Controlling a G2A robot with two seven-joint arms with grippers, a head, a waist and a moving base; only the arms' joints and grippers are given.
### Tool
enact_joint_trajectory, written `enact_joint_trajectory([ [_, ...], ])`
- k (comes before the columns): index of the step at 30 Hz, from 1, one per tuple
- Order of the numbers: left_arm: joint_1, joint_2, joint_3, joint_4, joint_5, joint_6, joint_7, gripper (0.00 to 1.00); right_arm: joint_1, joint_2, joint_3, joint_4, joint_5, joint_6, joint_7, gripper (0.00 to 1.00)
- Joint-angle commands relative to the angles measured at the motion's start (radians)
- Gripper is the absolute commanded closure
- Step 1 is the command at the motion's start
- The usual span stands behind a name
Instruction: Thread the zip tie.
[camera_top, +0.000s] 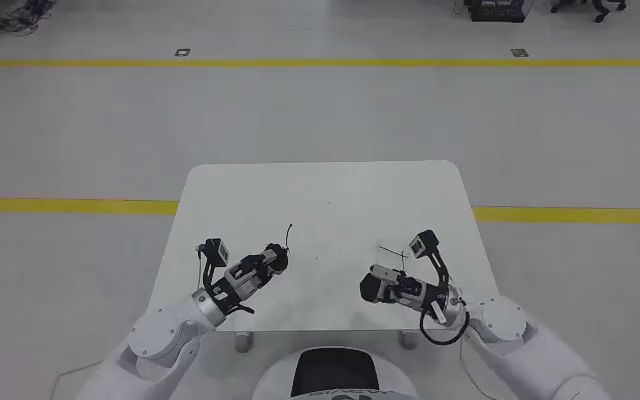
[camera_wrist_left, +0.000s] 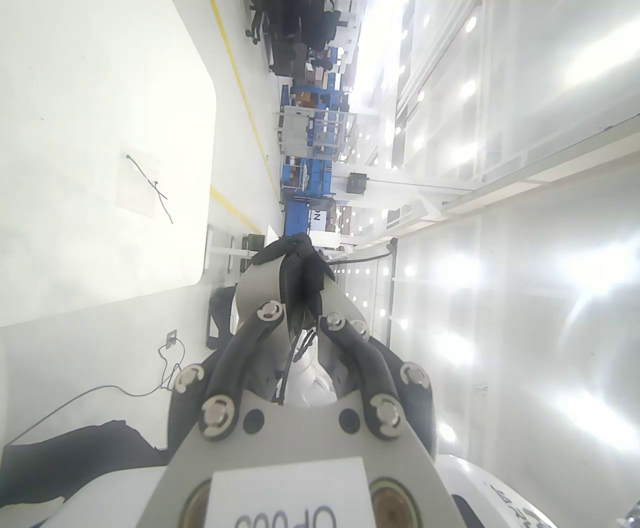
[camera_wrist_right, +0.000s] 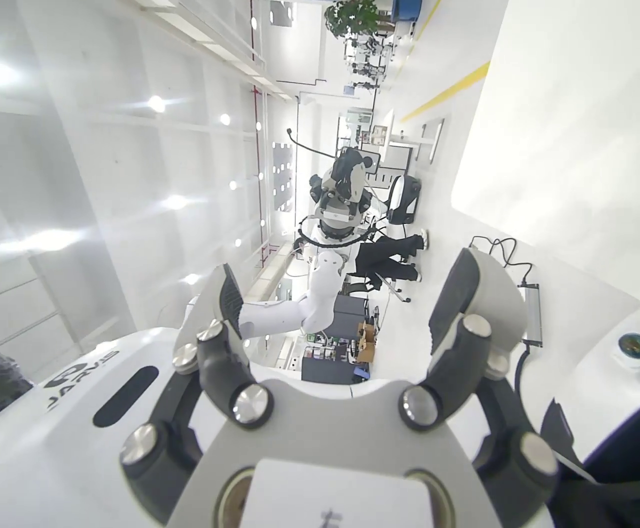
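Observation:
My left gripper (camera_top: 275, 258) hovers over the table's near left part, shut on a thin black zip tie (camera_top: 289, 236) that sticks out past its fingertips. In the left wrist view the shut gripper (camera_wrist_left: 300, 247) pinches the tie (camera_wrist_left: 365, 256), whose head end points away from the table. My right gripper (camera_top: 368, 287) is over the near right part, open and holding nothing, aimed toward the left one. In the right wrist view the open gripper (camera_wrist_right: 345, 295) faces the far-off left gripper and its curved tie (camera_wrist_right: 307, 145). Two more black zip ties (camera_top: 394, 250) lie crossed on the table.
The white table (camera_top: 330, 190) has rounded corners. The crossed ties (camera_wrist_left: 150, 184) lie on its right half, close to the right arm's wrist. Yellow floor lines (camera_top: 90, 206) run past the table on both sides.

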Motion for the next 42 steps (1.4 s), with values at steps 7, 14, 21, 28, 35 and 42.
enact_joint_trajectory([
  [7, 0.000, 0.000, 0.000, 0.000, 0.000, 0.000, 0.000, 1.00, -0.034, -0.052, 0.060, 0.016, 0.023, 0.000, 0.099, 0.00],
  [14, -0.022, -0.007, 0.040, 0.014, -0.037, 0.002, -0.017, 1.00, -0.033, -0.056, 0.049, 0.034, 0.074, 0.009, 0.114, 0.00],
  [21, -0.090, -0.031, 0.177, 0.059, -0.116, -0.019, -0.068, 1.00, 0.027, -0.085, 0.019, 0.221, 0.341, 0.000, 0.352, 0.00],
  [28, -0.145, -0.053, 0.276, 0.092, -0.171, -0.028, -0.095, 1.00, 0.087, -0.128, -0.027, 0.363, 0.404, 0.000, 0.465, 0.00],
  [35, -0.167, -0.059, 0.308, 0.101, -0.152, -0.019, -0.090, 1.00, 0.100, -0.143, -0.039, 0.384, 0.403, 0.000, 0.466, 0.00],
  [42, -0.172, -0.065, 0.334, 0.110, -0.186, -0.037, -0.103, 1.00, 0.100, -0.152, -0.056, 0.374, 0.436, 0.012, 0.454, 0.00],
])
